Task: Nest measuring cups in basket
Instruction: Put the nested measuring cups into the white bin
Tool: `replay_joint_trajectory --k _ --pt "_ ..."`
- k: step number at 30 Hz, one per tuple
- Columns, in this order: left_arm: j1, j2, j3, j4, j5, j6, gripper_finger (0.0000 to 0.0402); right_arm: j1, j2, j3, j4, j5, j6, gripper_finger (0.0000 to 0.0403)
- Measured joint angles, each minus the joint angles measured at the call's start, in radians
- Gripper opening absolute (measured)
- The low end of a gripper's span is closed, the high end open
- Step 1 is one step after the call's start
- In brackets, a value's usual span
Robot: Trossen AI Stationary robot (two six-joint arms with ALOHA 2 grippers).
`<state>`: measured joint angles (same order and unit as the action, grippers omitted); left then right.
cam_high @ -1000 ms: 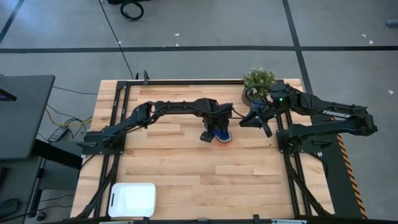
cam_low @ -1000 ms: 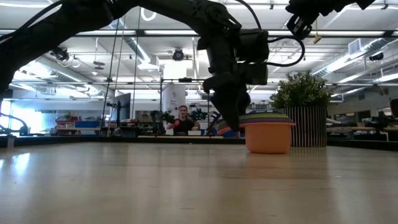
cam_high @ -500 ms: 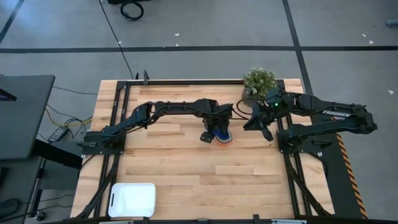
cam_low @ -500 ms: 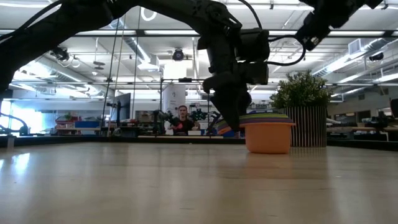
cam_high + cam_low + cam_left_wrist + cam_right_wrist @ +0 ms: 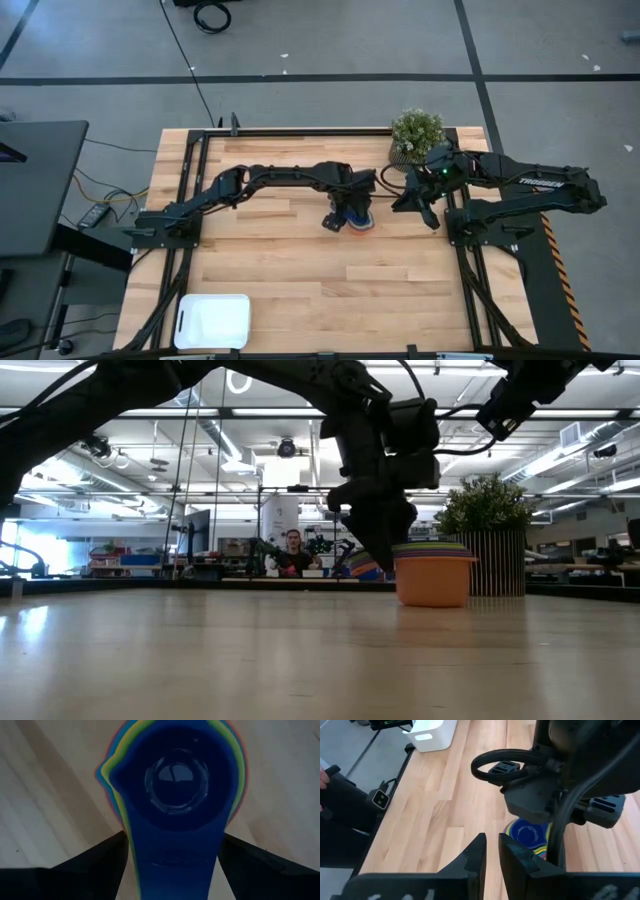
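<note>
Two arms work over the wooden table (image 5: 300,290). Basket (image 5: 212,321) sits at the near left corner, well apart from the cups, with bare wood between. Plant pot (image 5: 416,133) stands at the far right edge. Measuring cups (image 5: 432,572) sit nested as one stack mid-table, orange outermost, navy innermost. Left gripper (image 5: 347,213) hangs directly over the stack, fingers spread wide either side of the navy handle (image 5: 172,865), gripping nothing. Right gripper (image 5: 491,856) hovers raised beside the stack, fingers nearly together, empty.
</note>
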<state>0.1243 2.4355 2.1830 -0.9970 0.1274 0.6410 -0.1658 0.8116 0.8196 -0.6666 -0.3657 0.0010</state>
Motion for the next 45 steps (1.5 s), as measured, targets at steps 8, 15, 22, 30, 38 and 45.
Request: replay_joint_trajectory --k 8,15,22,30,38,45 --pt "-0.005 0.006 0.0 0.004 -0.063 0.002 0.0302 0.0 0.0 0.0 0.032 -0.001 0.023 0.0057" --pt "-0.011 0.006 0.0 0.005 -0.063 0.001 0.0274 0.0 0.0 0.0 0.052 -0.002 0.026 0.0057" --pt "-0.018 0.007 0.0 0.005 -0.064 0.001 0.0225 0.0 0.0 0.0 0.051 -0.003 0.029 0.0057" --pt "-0.027 0.007 0.0 0.005 -0.059 0.0 0.0193 0.0 0.0 0.0 0.05 -0.006 0.033 0.0057" --pt "-0.046 0.007 0.0 0.005 -0.056 -0.009 0.019 0.0 0.0 0.0 0.05 -0.006 0.033 0.0057" --pt "-0.054 0.007 0.0 0.005 -0.056 -0.027 0.019 0.0 0.0 0.0 0.05 -0.006 0.033 0.0057"
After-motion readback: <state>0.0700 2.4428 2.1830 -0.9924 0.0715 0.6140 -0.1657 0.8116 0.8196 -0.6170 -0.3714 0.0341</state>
